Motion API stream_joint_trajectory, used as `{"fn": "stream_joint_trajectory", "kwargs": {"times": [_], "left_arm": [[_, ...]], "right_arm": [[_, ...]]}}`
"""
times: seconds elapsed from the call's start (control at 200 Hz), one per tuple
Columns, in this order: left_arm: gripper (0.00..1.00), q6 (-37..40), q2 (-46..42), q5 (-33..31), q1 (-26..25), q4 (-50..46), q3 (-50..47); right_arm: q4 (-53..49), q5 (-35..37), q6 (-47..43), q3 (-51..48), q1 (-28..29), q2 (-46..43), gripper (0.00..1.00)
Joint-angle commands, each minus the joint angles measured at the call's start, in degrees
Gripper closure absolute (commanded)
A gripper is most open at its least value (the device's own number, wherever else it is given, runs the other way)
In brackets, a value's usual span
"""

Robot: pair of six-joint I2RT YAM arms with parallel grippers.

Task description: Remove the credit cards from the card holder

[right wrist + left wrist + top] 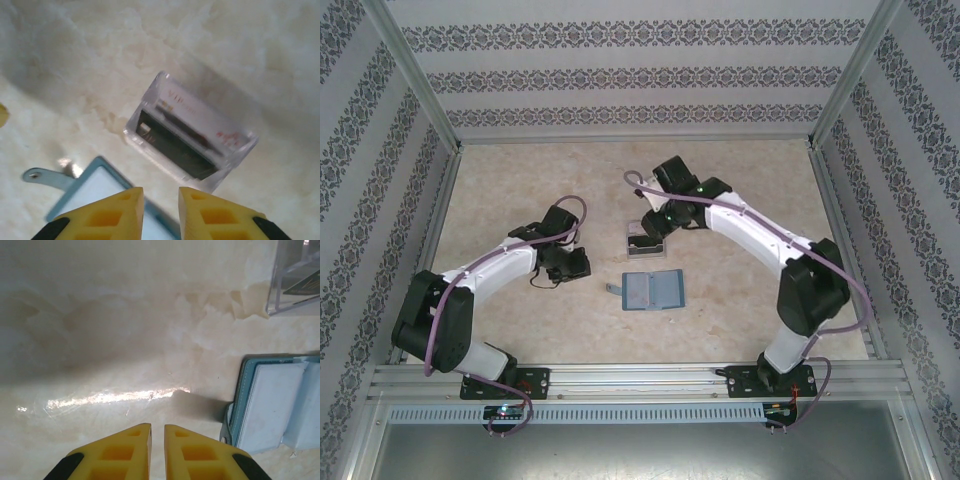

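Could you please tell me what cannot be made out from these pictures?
1. How many cards lie in the tray: blurred and overlapping in the right wrist view, too small in the top view.
2. Whether the holder holds any cards: too small in the top view, cut by the right edge in the left wrist view, part hidden behind the right gripper in its wrist view.
3. The cards' print: blurred.
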Motion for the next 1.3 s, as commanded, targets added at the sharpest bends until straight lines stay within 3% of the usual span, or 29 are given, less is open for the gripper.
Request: {"fn": "stream_joint_trajectory", "kwargs": {"times": [0.0,0.175,0.46,0.755,1.294], "left_arm": [[0.85,2.5,0.7,1.5,1.4,2.1,1.6],[0.85,3.3,1.0,1.9,2.1,2.6,2.2],[0.84,2.8,0.4,3.2,2.2,5.5,0.6],[0.85,2.9,-1.0,3.3,2.1,5.4,-0.6],[0.85,2.4,-0.7,4.8,2.0,6.1,-0.7]], "right_arm": [[7.0,-3.8,18.7,-6.6,2.2,-4.3,0.75],[9.1,-8.1,31.5,-13.9,5.3,-6.4,0.76],[19.4,-11.2,43.1,-22.3,9.9,-4.3,0.72],[21.5,-11.7,45.3,-20.8,12.2,2.4,0.7],[22.4,-12.5,45.7,-20.2,12.9,6.9,0.68]]}}
